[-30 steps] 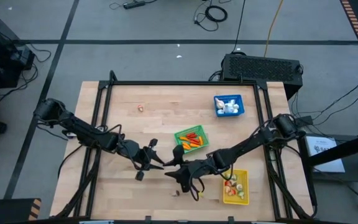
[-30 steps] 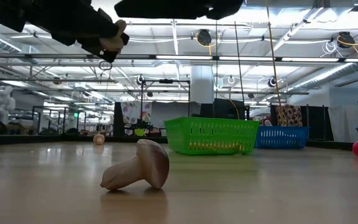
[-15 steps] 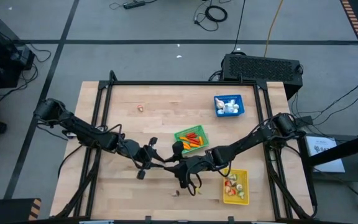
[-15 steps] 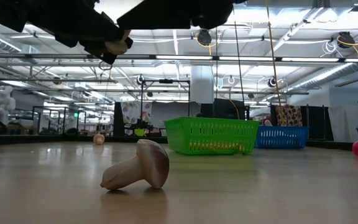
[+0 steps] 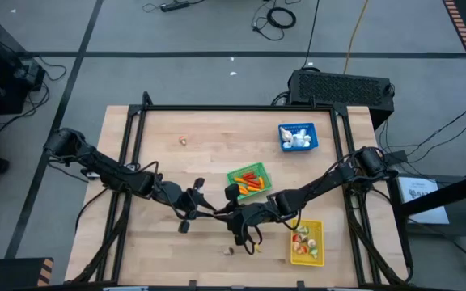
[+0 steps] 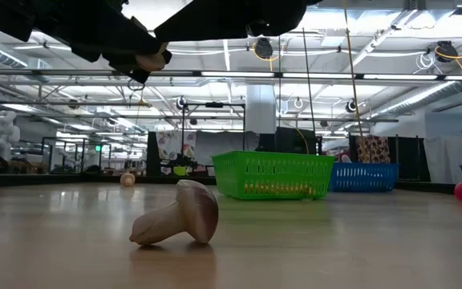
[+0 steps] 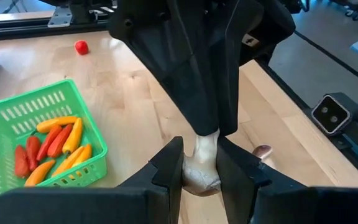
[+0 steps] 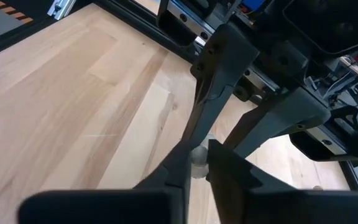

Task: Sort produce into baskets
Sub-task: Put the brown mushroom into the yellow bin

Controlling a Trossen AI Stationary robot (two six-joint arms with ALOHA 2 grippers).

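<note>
A pale mushroom piece [image 7: 201,163] is clamped between the left gripper [image 7: 200,169] and the right gripper [image 8: 196,157], both closed on it above the table [image 5: 209,145]. The green basket [image 5: 258,173] lies just beyond them.

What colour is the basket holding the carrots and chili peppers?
Green basket, clearest in the left wrist view.
</note>
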